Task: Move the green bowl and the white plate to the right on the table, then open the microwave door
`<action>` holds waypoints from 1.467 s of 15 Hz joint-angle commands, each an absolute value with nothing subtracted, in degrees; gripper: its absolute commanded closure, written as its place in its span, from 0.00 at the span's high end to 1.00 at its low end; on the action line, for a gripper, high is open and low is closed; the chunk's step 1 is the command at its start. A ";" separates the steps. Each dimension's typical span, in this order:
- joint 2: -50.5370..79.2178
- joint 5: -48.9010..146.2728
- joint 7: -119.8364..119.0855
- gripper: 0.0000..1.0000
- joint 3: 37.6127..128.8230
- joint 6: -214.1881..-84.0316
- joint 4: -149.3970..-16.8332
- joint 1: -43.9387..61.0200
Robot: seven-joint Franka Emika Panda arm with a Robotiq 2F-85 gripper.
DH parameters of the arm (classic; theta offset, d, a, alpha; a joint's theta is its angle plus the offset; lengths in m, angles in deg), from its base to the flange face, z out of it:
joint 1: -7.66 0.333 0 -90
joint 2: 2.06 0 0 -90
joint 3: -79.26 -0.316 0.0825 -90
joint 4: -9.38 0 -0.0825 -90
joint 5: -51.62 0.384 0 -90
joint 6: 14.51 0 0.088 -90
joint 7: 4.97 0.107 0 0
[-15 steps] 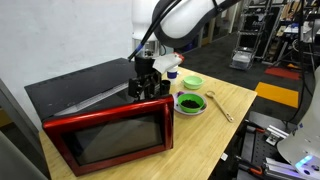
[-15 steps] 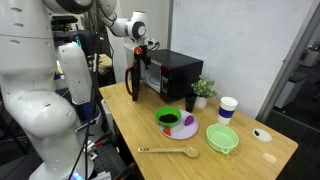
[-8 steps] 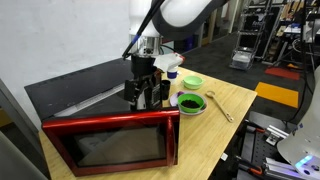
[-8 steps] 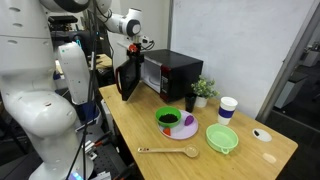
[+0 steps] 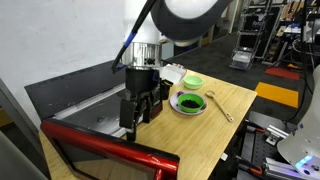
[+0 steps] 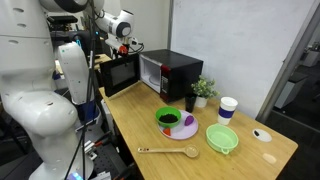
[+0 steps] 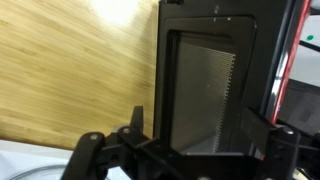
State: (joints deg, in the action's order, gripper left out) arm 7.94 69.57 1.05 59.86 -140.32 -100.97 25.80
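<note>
The red microwave door (image 5: pixel 112 157) stands swung wide open in both exterior views, with its dark inner side (image 6: pixel 118 74) turned out. My gripper (image 5: pixel 134 116) hangs open just behind the door's free edge. In the wrist view the door's mesh window (image 7: pixel 205 80) fills the space beyond the spread fingers (image 7: pixel 137 122), and I cannot tell whether they touch it. The pale green bowl (image 5: pixel 192 83) and the white plate (image 5: pixel 190 103) with its green bowl sit on the wooden table (image 5: pixel 235 95) past the microwave. Both also show in an exterior view, the bowl (image 6: pixel 222 138) and the plate (image 6: pixel 172 120).
A wooden spoon (image 6: pixel 168 152) lies near the table's front edge. A white cup (image 6: pixel 228 108), a small potted plant (image 6: pixel 203 90) and a dark cup (image 6: pixel 190 101) stand beside the microwave body (image 6: pixel 178 72). A white robot torso (image 6: pixel 40 100) stands off the table's end.
The microwave door has swung further open. My gripper moved outward with its free edge, away from the microwave body. Bowl and plate stayed put.
</note>
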 commanded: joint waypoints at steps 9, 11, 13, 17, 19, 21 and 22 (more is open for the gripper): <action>3.45 64.15 -2.97 1.00 63.32 -134.74 -99.70 23.66; 1.21 63.99 -4.83 1.00 64.24 -131.01 -98.71 22.68; -1.45 64.42 -7.70 1.00 65.12 -126.95 -97.75 21.75; -6.76 62.51 -11.37 1.00 66.99 -119.78 -97.37 20.44; -8.98 58.83 -11.79 1.00 67.65 -117.04 -98.25 20.02; -11.05 55.01 -11.74 1.00 68.17 -115.09 -99.56 19.56; -12.04 53.50 -11.67 1.00 68.39 -114.87 -100.58 19.38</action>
State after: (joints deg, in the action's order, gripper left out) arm -8.98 56.99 -10.08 68.01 -116.65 -97.58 20.46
